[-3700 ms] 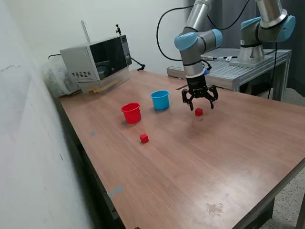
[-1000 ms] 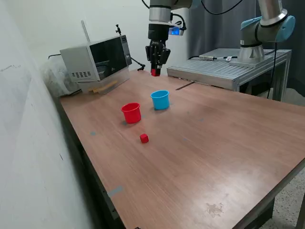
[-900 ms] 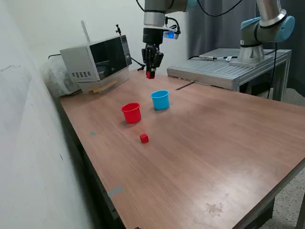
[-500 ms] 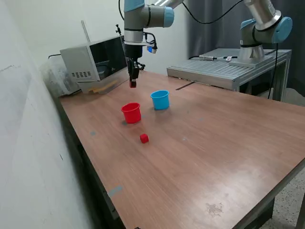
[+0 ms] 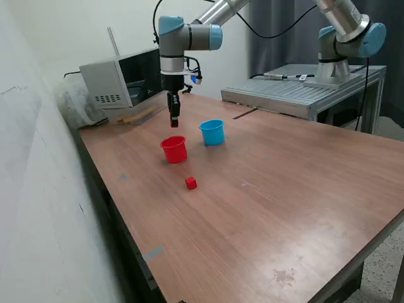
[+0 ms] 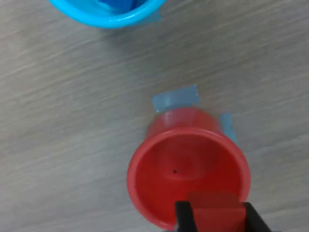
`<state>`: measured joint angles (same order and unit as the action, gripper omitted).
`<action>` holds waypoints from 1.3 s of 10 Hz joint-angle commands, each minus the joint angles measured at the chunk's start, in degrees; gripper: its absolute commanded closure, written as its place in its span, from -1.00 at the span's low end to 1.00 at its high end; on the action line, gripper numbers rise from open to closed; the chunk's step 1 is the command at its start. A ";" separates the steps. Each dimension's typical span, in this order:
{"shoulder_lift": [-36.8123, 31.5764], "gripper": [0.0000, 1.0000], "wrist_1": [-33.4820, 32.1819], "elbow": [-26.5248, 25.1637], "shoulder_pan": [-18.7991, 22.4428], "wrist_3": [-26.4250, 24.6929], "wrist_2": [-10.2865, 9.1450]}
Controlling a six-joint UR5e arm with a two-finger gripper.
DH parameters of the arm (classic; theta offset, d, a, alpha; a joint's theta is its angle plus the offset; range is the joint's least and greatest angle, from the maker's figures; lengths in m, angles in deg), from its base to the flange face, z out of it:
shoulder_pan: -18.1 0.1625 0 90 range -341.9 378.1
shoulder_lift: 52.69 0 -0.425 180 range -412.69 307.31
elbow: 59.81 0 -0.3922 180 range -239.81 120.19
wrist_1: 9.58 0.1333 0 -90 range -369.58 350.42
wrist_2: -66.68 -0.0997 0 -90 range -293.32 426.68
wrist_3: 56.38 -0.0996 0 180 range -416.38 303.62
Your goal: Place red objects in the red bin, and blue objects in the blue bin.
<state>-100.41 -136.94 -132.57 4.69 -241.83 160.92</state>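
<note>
Gripper point(image 5: 173, 122) pinches a small red cube point(image 6: 215, 211) between its dark fingers, directly above the open mouth of the red bin point(image 5: 173, 149), a smooth plastic cup with flared rim. The light-blue bin point(image 5: 212, 132) stands near it. A second red cube point(image 5: 190, 183) lies on the wood-grain table point(image 5: 284, 202). A microwave point(image 5: 126, 79) sits at the far edge. The blue bin's contents are cut off in the wrist view.

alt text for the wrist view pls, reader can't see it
Looking straight down, the gripper holds a small red cube between its jaws above the open, empty red cup on a wooden table. The rim of a light-blue cup shows at the frame's edge, and bits of blue tape sit beside the red cup.
</note>
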 commanded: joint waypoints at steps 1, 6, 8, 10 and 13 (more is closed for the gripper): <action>1.83 1.00 -1.31 0.43 -0.04 0.00 -1.08; 2.90 1.00 -3.07 0.08 -1.10 0.00 -1.08; 2.90 -1.00 -3.16 -0.01 -1.80 0.08 -1.08; 2.90 -1.00 -3.16 -0.18 -1.89 0.43 -1.17; 1.94 -1.00 -2.64 -0.53 -1.28 1.40 -0.99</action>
<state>-97.83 -139.86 -132.87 3.00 -241.03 159.88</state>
